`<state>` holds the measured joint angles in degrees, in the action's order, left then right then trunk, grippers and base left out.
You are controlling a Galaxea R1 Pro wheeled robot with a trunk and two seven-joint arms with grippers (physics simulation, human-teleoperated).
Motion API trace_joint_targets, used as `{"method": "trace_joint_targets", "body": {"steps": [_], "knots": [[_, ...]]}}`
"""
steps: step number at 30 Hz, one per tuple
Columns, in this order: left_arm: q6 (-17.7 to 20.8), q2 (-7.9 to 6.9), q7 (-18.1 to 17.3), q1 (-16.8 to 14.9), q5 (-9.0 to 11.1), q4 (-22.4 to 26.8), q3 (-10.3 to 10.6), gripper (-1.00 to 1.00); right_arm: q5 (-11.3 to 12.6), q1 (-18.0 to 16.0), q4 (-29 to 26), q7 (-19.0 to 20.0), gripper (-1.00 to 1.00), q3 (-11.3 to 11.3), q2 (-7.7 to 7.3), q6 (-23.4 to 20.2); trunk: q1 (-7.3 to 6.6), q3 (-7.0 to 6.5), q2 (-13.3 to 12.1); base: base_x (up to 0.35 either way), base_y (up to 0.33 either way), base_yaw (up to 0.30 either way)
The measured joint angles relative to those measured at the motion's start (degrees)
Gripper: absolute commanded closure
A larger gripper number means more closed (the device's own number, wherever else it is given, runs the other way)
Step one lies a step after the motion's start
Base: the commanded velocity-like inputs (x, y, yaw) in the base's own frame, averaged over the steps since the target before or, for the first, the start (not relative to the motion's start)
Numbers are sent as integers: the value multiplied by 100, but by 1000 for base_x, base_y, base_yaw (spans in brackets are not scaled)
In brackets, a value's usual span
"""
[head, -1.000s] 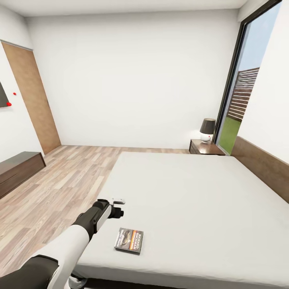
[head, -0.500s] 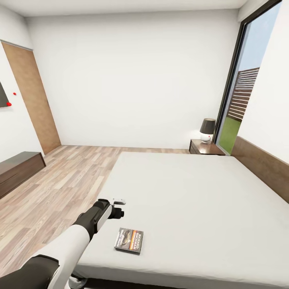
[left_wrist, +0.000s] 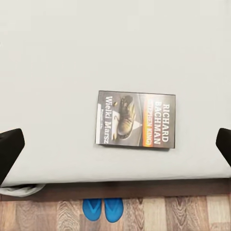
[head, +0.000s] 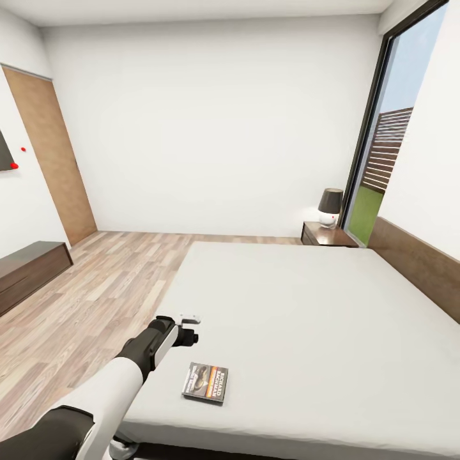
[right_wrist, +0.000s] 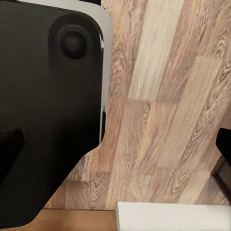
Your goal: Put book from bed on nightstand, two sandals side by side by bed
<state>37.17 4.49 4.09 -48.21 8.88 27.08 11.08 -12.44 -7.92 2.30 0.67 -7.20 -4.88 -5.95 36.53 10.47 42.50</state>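
Just book [head: 206,382] flat on grey bed [head: 306,306], wood-plank floor [head: 83,287] alongside.

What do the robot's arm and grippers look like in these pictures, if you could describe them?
In the head view, the left arm has a smooth white shell with dark grey to black segments at the shoulder end and the wrist. The left gripper is black with a small white part on top. In the wrist views, the left fingertips and right fingertips are plain black, with no markings or cables visible.

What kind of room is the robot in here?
Most likely a bedroom: a large bed with a wooden headboard, and a nightstand carrying a lamp beside it.
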Motion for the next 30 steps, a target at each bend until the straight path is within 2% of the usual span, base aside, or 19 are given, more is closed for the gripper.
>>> {"method": "trace_joint_targets", "body": {"steps": [20, 30], "knots": [[-82, 3, 4, 0, 2, 8, 0, -100, -41, 28, -9, 4, -100, 24, -2, 147, 0, 0, 0, 0, 0, 0], [-79, -7, 30, -33, -8, 40, 0, -100, -7, 201, -19, 33, -100, 50, -103, 136, 0, 0, 0, 0, 0, 0]]}}
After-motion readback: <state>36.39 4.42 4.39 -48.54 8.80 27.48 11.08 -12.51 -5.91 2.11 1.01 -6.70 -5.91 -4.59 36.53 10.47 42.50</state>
